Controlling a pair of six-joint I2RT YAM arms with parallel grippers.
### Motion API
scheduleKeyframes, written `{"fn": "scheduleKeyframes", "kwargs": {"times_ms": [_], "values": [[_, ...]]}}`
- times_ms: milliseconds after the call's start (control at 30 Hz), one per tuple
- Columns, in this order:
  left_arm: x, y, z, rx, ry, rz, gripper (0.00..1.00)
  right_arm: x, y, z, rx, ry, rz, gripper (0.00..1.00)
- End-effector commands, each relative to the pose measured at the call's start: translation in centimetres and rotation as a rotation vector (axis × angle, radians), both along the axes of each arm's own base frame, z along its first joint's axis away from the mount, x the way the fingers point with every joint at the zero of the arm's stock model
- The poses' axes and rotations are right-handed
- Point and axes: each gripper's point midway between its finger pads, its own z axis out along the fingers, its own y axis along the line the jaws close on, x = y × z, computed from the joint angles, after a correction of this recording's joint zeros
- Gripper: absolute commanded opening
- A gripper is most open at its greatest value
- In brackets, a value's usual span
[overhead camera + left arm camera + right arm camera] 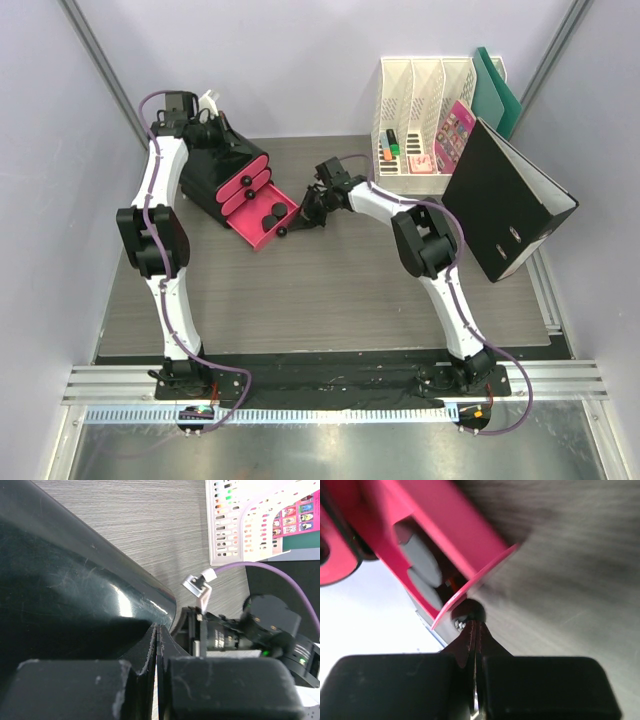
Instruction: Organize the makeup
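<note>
- At the table's back left stands a black box with pink drawers [215, 175]. Its lowest drawer [246, 226] is pulled out, and two black round compacts [272, 210] lie inside it, side by side.
- The right gripper [295, 224] has its fingers pressed together, with the tips right at the drawer's black knob [472, 611].
- The left gripper [157, 645] is also closed, resting against the box's glossy black top at its far side.
- At the far right, a white file rack [425, 90] holds marker pens [392, 145] and a pink card [455, 130]. A green folder [495, 85] stands in it, and a tilted black binder [510, 200] is beside it.
- The tabletop [330, 290] is grey wood-grain, the walls [300, 60] are pale lilac, and a metal rail [330, 385] runs along the near edge.
</note>
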Motion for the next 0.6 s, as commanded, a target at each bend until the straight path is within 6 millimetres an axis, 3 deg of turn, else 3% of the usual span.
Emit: {"fn": "scheduleKeyframes", "kwargs": {"times_ms": [0, 367, 567], "values": [[-9.5, 3.7, -16.9, 0.286, 0.615, 0.02, 0.0, 1.7, 1.6, 1.6, 0.083, -0.017, -0.034, 0.01], [-9.7, 3.9, -17.0, 0.293, 0.618, 0.018, 0.0, 6.0, 4.2, 3.8, 0.2, -0.077, -0.12, 0.01], [-9.8, 3.8, -17.1, 0.29, 0.624, 0.016, 0.0, 7.4, 5.2, 2.7, 0.282, -0.054, -0.198, 0.01]]}}
